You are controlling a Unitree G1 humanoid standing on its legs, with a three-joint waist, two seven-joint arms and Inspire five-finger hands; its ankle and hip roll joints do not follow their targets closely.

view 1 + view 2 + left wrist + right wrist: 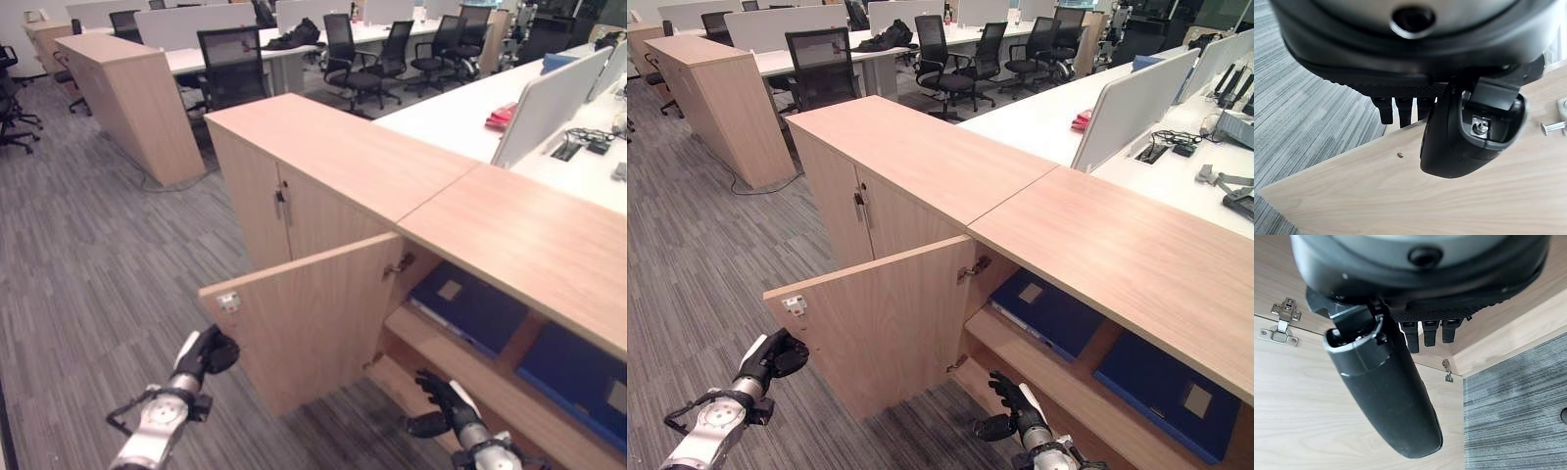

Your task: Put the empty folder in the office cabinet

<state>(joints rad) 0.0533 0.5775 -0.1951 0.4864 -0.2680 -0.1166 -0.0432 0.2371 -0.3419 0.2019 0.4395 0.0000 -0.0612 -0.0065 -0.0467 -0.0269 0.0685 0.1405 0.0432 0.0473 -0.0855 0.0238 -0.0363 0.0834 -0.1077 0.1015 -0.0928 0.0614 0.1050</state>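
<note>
Left eye view: the office cabinet [509,235] stood with one door [313,313] swung open toward the robot. Two blue folders lay flat on the upper shelf [441,343], one [468,305] near the door's hinge side, the other [578,377] toward the shelf's far right end and partly cut off by the frame. The left hand [204,352] sat at the door's free edge, fingers spread; the right hand [441,401] hung low before the lower shelf, holding nothing.

Right eye view: the same arrangement. The left hand [774,355] appeared just beside the door's outer edge; contact could not be confirmed. The right hand [1014,403] was relaxed, fingers spread.

Left wrist view: the fingers [1403,108] at the door's [1425,196] free edge, thumb on its face. Judged not grasping the door.

Right wrist view: thumb and fingers [1430,333] straight, clear of the cabinet's interior panels [1303,396]; released and empty.

Assessment: neither hand carried a folder, so placement seemed done, though which of the two was the task's folder could not be told. The step in hand seemed to be the door; the next move likely calls for swinging it shut, with the right hand drawn clear first. The cabinet's lower interior was partly visible beside the door.
</note>
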